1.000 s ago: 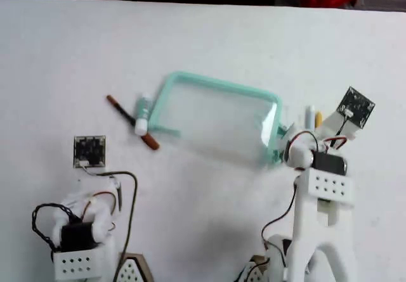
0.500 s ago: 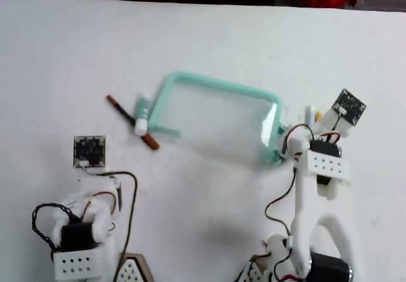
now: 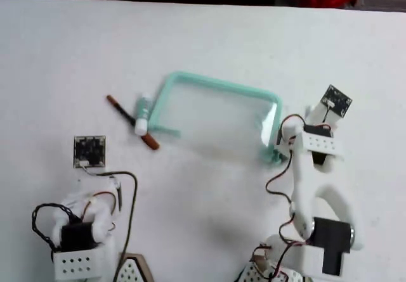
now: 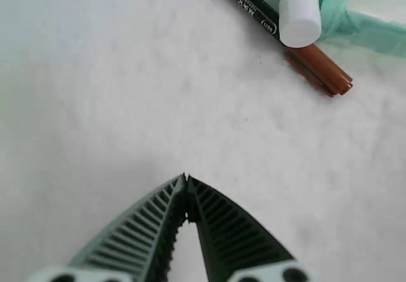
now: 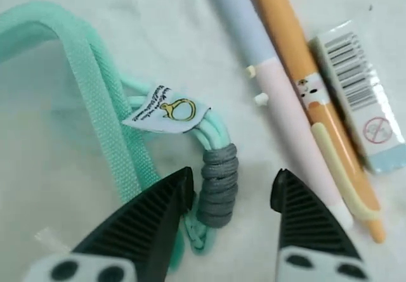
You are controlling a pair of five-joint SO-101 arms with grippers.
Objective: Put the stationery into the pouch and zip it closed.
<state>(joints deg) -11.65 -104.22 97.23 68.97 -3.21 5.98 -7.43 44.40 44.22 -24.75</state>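
Our right gripper (image 5: 233,179) spreads its fingers wide astride the grey-wrapped cord (image 5: 219,184) at the three o'clock end of the pouch (image 3: 219,85). An orange pen (image 5: 298,73), a blue-pink pen (image 5: 254,60) and an eraser (image 5: 358,98) lie just beyond. Our left gripper (image 4: 186,182) pinches its tips together over the table (image 3: 63,41), with the marker (image 4: 317,73) and glue stick (image 4: 298,19) at the pouch's nine o'clock.

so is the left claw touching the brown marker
Apart. The left wrist view shows a stretch of bare table between the shut left claw and the marker.

Marker (image 3: 120,109) and glue stick (image 3: 142,114) left of pouch (image 3: 209,82) — pens (image 5: 287,47) right.
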